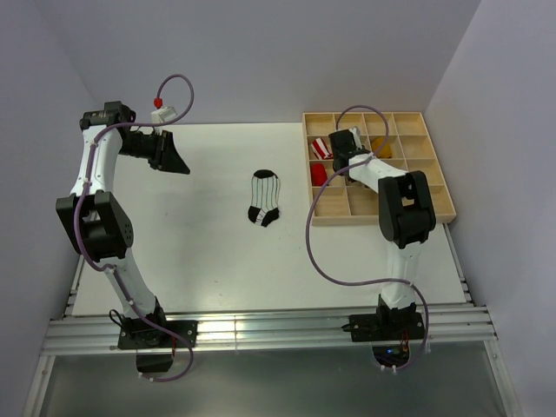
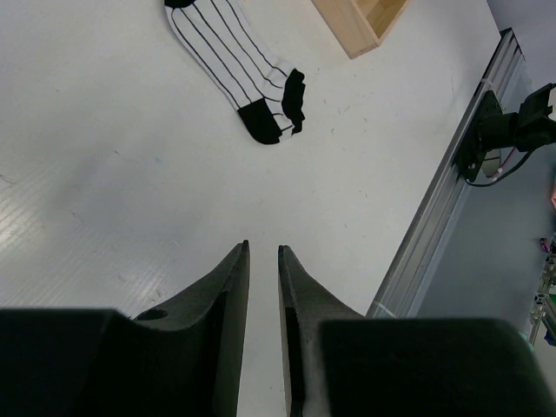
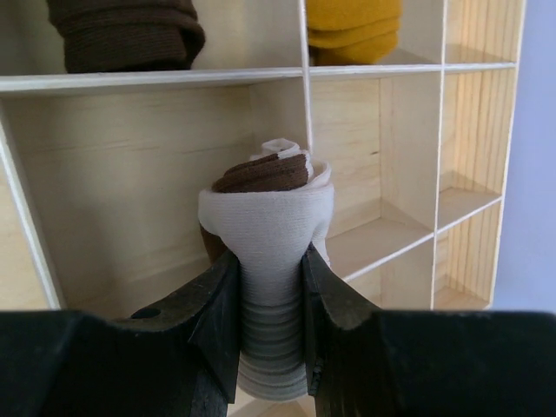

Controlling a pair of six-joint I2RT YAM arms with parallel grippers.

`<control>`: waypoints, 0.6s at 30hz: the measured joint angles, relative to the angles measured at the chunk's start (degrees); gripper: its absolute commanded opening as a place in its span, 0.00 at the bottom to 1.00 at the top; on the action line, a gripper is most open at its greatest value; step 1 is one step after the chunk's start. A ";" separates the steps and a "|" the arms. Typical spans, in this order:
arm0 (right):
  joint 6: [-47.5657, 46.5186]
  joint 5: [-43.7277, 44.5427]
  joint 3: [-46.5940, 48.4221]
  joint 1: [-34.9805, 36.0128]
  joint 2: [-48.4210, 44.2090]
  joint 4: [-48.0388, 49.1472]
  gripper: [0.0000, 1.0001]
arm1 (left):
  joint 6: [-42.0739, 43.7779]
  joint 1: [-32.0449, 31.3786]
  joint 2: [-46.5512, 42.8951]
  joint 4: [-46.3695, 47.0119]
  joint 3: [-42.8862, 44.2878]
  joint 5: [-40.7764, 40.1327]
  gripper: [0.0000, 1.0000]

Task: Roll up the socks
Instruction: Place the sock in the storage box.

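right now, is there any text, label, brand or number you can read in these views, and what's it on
None: no word, label, brand, number or sign can be read in any view.
The striped sock carries only thin black lines, no lettering.
The rolled cream sock and the wooden tray are unmarked.
The left arm and right arm show no legible marking; anything on them is too small to tell.

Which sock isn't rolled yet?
The white black-striped sock, lying flat on the table left of the tray. The cream-and-brown sock is rolled up in the right gripper; the other bundles sit in tray compartments.
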 measured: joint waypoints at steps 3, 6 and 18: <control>0.13 -1.01 0.83 0.00 0.63 -0.35 0.00 | -0.02 0.00 0.00 0.00 0.00 -0.02 0.25; 0.55 -2.73 1.92 -0.02 1.36 -1.38 0.00 | -0.02 0.00 0.02 0.00 0.00 0.00 0.25; 3.39 -9.42 6.03 -0.46 3.39 -5.44 0.00 | -0.02 0.00 0.02 0.00 0.00 0.00 0.26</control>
